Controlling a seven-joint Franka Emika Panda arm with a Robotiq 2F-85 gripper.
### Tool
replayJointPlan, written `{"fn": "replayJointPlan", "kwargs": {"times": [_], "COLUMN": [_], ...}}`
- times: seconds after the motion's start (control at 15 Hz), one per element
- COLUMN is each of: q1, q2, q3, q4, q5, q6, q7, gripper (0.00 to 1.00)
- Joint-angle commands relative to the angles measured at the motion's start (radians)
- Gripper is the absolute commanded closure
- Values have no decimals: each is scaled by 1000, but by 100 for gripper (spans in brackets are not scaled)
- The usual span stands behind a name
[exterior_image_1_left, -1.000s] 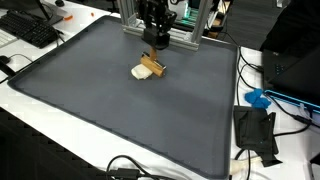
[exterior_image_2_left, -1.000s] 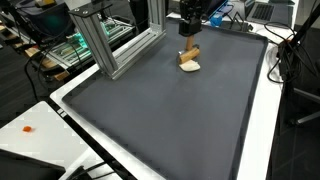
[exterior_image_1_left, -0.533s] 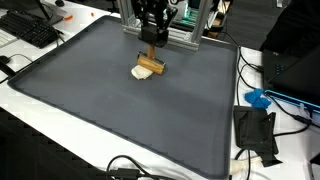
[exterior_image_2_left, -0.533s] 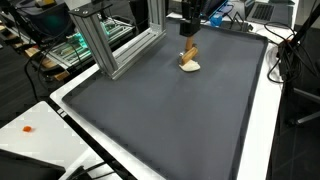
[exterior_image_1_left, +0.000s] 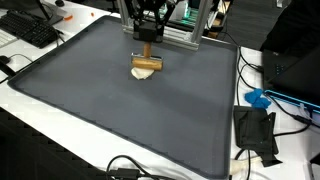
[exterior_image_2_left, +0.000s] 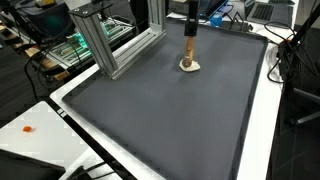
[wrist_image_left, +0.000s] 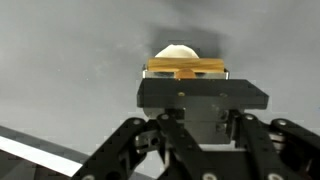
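The gripper (exterior_image_1_left: 147, 40) is clamped on the upright handle of a wooden roller. The roller's cylinder rests on a cream round piece (exterior_image_2_left: 194, 68) near the far edge of the gray mat (exterior_image_1_left: 120, 110). In the wrist view, the gripper body hides the fingertips and cuts off most of the roller (wrist_image_left: 185, 69). The cream piece's material is indistinct.

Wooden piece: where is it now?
In both exterior views the wooden piece stands upright below the gripper, on the cream disc, near the metal frame.
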Motion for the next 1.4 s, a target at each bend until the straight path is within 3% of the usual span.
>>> {"fn": "replayJointPlan", "kwargs": {"times": [0.0,0.4,1.33], "q1": [-28,-46,-52], "q2": [-13,26,72], "q3": [12,14,38], "q4": [-17,-29,-33], "q5": [25,35,127], "q6": [16,77,199], "q7": [-218,-418,-468], "gripper": [78,78,78]}}
